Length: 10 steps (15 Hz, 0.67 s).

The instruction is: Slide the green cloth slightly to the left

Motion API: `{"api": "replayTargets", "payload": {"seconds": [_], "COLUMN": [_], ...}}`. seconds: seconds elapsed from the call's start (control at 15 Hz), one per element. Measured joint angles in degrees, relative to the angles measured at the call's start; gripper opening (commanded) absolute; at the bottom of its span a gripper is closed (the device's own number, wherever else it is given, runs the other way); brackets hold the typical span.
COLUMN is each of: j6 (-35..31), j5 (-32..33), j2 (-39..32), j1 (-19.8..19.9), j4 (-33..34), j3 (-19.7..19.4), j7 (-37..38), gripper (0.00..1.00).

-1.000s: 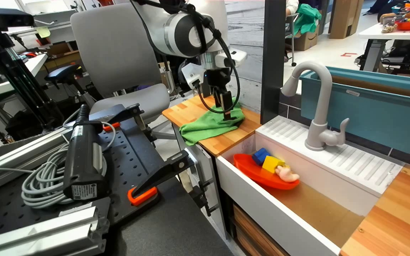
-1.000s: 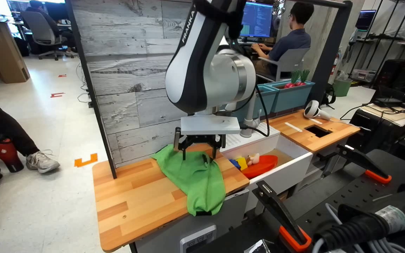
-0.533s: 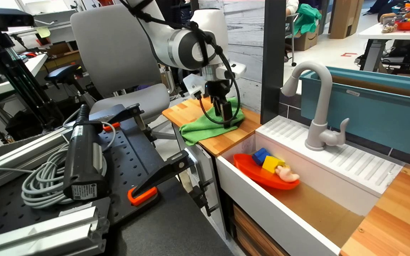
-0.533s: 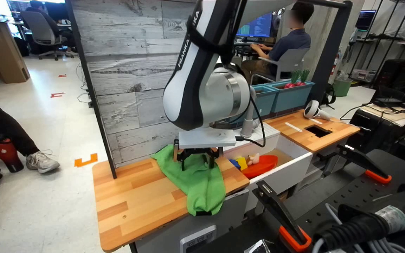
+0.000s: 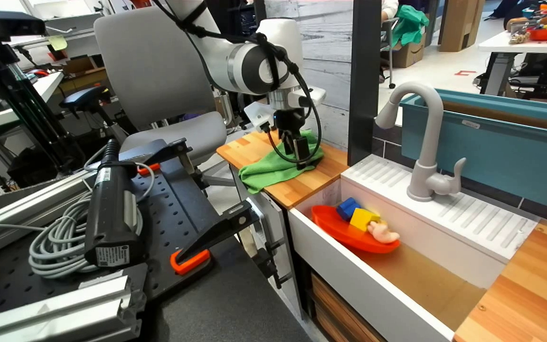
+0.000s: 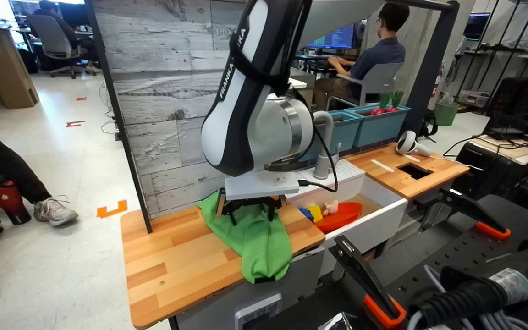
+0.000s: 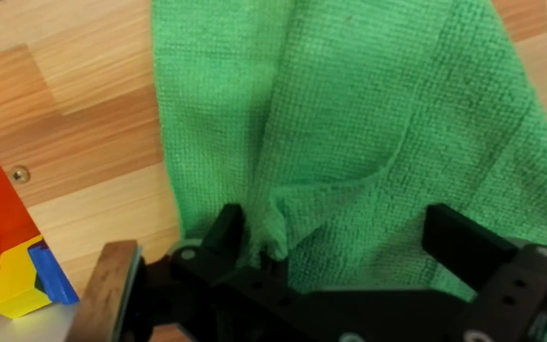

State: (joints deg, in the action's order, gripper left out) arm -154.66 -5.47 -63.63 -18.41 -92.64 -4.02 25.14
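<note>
The green cloth (image 6: pixel 268 250) lies rumpled on the wooden counter, with one end hanging over the counter edge. It also shows in an exterior view (image 5: pixel 268 172) and fills most of the wrist view (image 7: pixel 349 104). My gripper (image 6: pixel 252 222) points down over the cloth with its fingers spread. In the wrist view, the gripper (image 7: pixel 334 213) has a wide gap between its dark fingertips, which are at or against the cloth. A raised fold stands between them, close to the left finger. Exact fingertip contact is hard to tell.
The wooden counter (image 6: pixel 177 252) extends left of the cloth, with a wood-look panel (image 6: pixel 158 137) behind. A white sink (image 5: pixel 368 280) adjoins it, holding a red boat-shaped dish (image 5: pixel 344 237) with yellow and blue blocks. A grey faucet (image 5: pixel 428 137) stands behind the sink.
My gripper has come down onto the cloth, fingers still spread, then shifted a little left in an exterior view. The cloth's hanging end has shifted slightly left there too.
</note>
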Motion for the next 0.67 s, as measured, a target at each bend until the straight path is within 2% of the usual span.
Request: {"api": "replayTargets", "payload": {"seconds": [0.67], "j6": [0.74], "j5": [2.88], "j2": [-2.55], "j1": [-5.78], "j4": [2.12], "j3": [-0.02], "j7": [0.0], "gripper": [1.0]}}
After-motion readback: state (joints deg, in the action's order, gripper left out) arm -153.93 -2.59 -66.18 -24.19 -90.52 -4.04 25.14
